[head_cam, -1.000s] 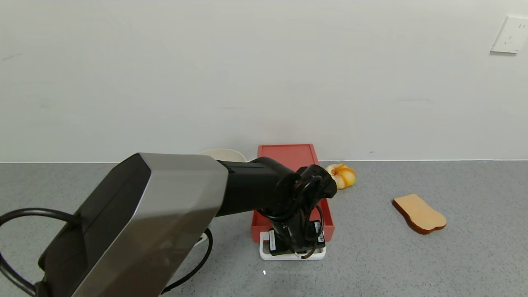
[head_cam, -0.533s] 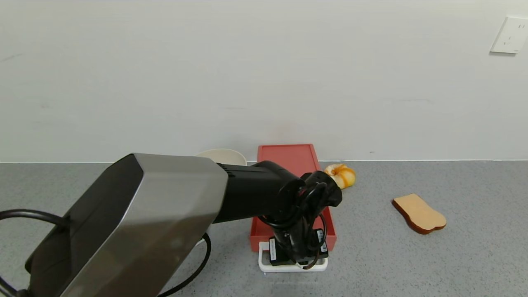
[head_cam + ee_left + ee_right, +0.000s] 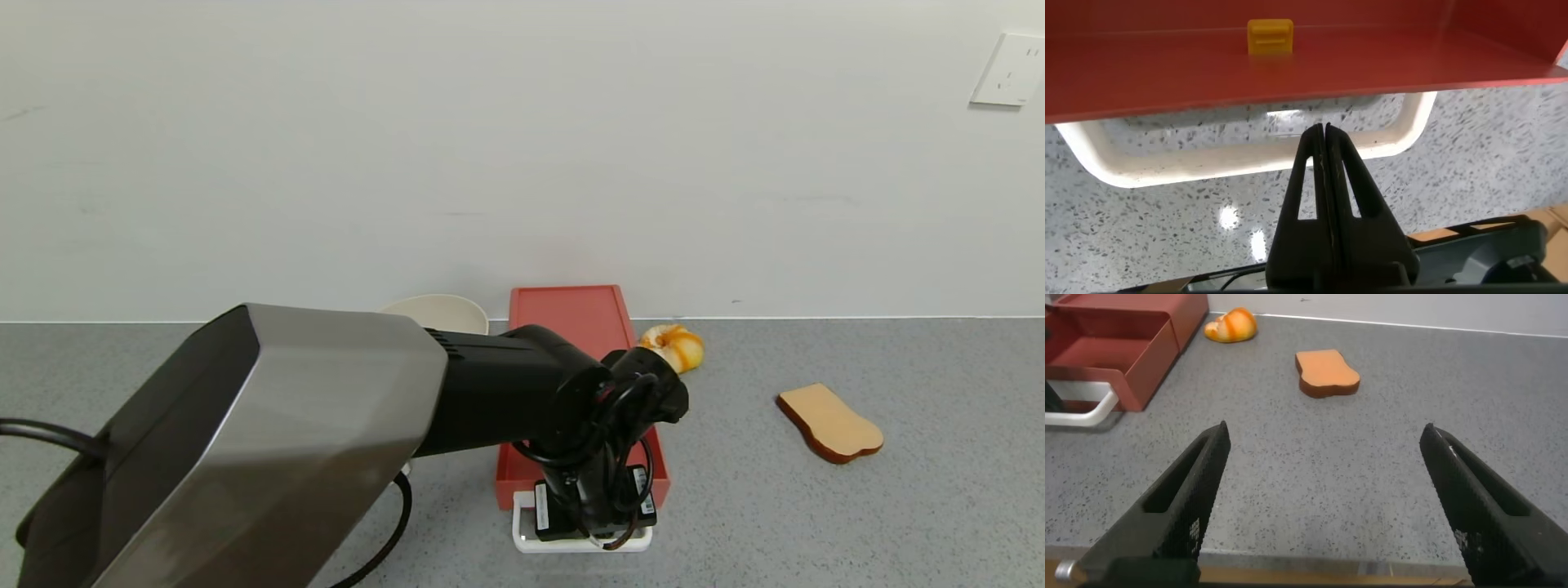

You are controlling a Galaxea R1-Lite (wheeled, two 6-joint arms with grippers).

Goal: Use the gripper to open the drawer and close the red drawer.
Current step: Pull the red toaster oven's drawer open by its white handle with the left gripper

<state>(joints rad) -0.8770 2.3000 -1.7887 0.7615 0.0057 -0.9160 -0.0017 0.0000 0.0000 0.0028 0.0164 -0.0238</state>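
The coral-red drawer lies on the grey counter near the wall, with its white loop handle on the side facing me. My left gripper points down into the handle loop. In the left wrist view its fingers are pressed shut with nothing between them, their tips inside the white handle, just in front of the red drawer front. The pulled-out tray shows in the right wrist view. My right gripper is open and empty over the counter, off to the drawer's right.
A beige bowl stands left of the drawer, partly behind my left arm. A croissant lies right of the drawer, a bread slice farther right. A small yellow clip sits inside the drawer. The wall is close behind.
My left gripper has moved toward me with the white handle, and the red drawer front has slid out toward me with it. The right arm has not moved.
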